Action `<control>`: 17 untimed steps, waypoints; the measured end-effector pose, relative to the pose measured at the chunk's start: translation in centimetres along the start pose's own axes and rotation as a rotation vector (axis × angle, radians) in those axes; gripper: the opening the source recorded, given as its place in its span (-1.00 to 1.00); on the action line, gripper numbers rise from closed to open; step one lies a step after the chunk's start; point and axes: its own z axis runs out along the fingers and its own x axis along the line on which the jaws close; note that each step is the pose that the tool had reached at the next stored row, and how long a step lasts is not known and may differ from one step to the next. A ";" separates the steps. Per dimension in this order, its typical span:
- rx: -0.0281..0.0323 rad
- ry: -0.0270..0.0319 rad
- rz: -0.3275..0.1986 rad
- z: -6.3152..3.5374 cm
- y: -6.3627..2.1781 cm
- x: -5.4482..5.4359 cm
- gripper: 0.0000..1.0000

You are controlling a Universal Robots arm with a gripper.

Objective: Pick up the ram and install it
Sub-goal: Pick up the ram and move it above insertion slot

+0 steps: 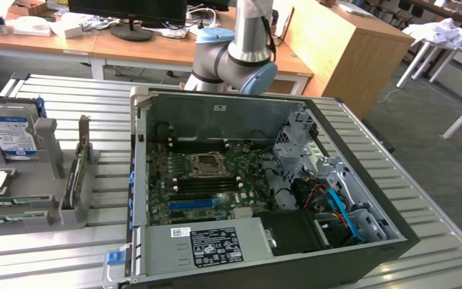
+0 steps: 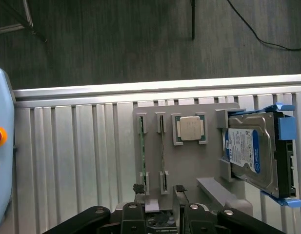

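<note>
Green along its upper edge, the ram (image 2: 142, 151) stands on edge in the grey holder (image 2: 189, 165), in the slot farthest from the hard drive (image 2: 250, 156). Your gripper (image 2: 159, 201) hovers over the holder, jaws part open and holding nothing. Centre the stick between the fingers and square them to its length, so that neither finger fouls the neighbouring slot.

The Universal Robots arm (image 1: 254, 24) is showing a silver-grey tube and rounded grey joints, and is wearing pale blue caps (image 1: 215, 35). Its black tool (image 2: 158, 194) is carrying two dark fingers (image 2: 180, 197) and shiny round screws (image 2: 99, 211).
</note>
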 end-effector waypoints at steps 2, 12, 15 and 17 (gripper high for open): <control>0.0000 0.0000 0.000 0.00 0.00 0.0 -0.29; 0.0003 0.0000 0.000 0.91 -0.04 0.0 -0.29; 0.0004 -0.0001 0.000 1.41 -0.06 0.0 -0.29; 0.0004 0.0000 0.000 1.77 -0.08 0.0 -0.29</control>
